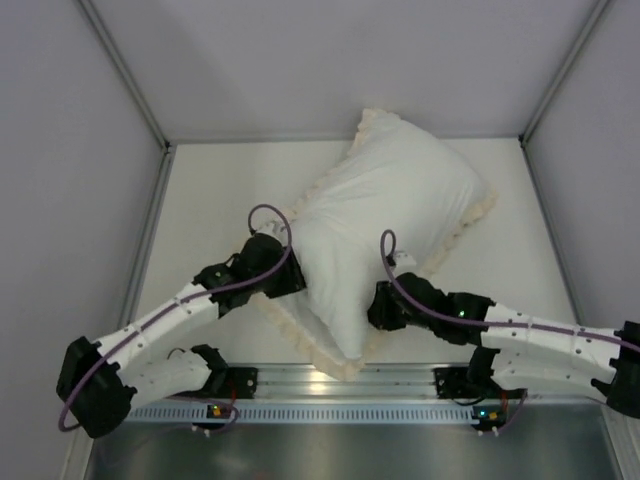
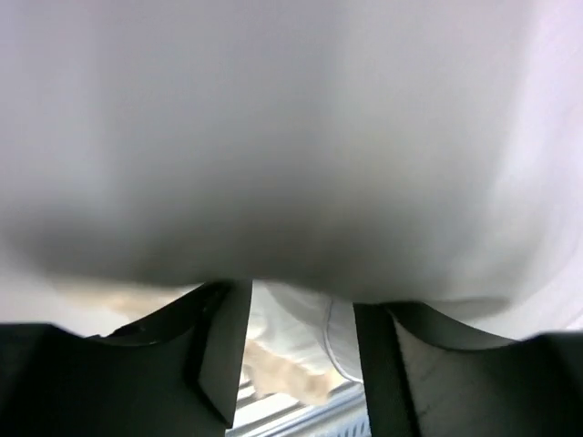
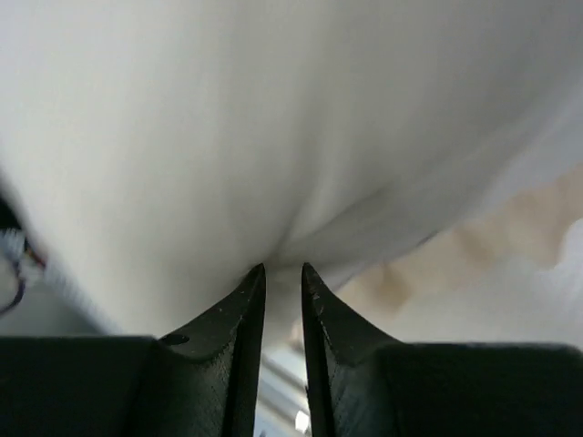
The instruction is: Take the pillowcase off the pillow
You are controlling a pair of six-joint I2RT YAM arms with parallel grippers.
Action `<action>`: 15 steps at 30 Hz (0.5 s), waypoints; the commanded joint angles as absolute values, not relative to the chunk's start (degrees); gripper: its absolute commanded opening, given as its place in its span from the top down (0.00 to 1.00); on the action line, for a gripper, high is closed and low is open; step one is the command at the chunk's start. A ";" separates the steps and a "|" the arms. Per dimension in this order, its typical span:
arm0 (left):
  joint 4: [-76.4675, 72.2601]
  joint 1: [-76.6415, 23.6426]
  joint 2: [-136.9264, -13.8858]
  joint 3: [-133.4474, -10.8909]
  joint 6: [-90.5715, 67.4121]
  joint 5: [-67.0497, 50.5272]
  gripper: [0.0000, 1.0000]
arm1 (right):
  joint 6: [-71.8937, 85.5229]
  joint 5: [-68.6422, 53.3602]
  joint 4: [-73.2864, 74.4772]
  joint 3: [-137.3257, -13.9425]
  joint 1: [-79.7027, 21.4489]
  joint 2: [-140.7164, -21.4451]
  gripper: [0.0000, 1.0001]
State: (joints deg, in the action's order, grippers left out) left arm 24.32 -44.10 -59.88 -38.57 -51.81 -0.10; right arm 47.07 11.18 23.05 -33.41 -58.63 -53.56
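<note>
- Two grippers meet the plump pillowcase [image 1: 390,200] in the top view: left gripper [image 1: 292,278] and right gripper [image 1: 378,305] flank its near end. White face up and cream-frilled, it lies askew on a white table [image 1: 220,190] between grey walls [image 1: 70,150].
- Left wrist: jaws about half open beneath its white cloth.
- Right wrist: jaws almost together, opening, with no fold gripped between them.

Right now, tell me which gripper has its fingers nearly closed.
The right gripper, its fingers a narrow slit apart; the left gripper stands about half open.
</note>
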 commanded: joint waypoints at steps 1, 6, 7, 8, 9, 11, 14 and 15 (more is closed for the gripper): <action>31.95 -35.17 -58.79 -50.49 -43.34 3.95 0.47 | 54.84 9.28 20.11 -36.46 -71.25 -52.74 0.78; 36.21 -33.75 -57.58 -57.48 -40.43 1.68 0.14 | 54.49 25.11 36.36 -48.59 -77.52 -49.93 0.53; 36.30 -33.75 -56.61 -57.22 -40.60 0.71 0.11 | 54.41 29.92 38.74 -49.47 -77.35 -48.36 0.49; 36.21 -33.75 -54.77 -56.87 -41.21 -1.65 0.07 | 54.49 31.88 42.68 -50.61 -76.13 -47.56 0.47; 36.21 -33.84 -53.89 -56.26 -41.48 -2.63 0.01 | 54.41 33.21 44.19 -50.89 -75.33 -46.59 0.42; 36.21 -33.84 -51.34 -53.89 -42.79 -6.39 0.01 | 52.66 33.67 45.26 -50.63 -70.35 -43.87 0.36; 35.51 -34.10 -48.09 -48.71 -45.78 -9.05 0.01 | 48.36 29.46 45.26 -50.71 -61.83 -42.01 0.30; 34.03 -34.54 -47.21 -47.04 -46.40 -10.62 0.01 | 47.47 28.49 45.18 -50.80 -59.96 -41.84 0.29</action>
State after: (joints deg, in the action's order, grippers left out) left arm 34.13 -33.87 -49.47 -51.42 -44.01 -4.97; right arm 51.51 27.64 40.40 -49.30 -65.78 -42.22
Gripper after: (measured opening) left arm 0.989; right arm 0.699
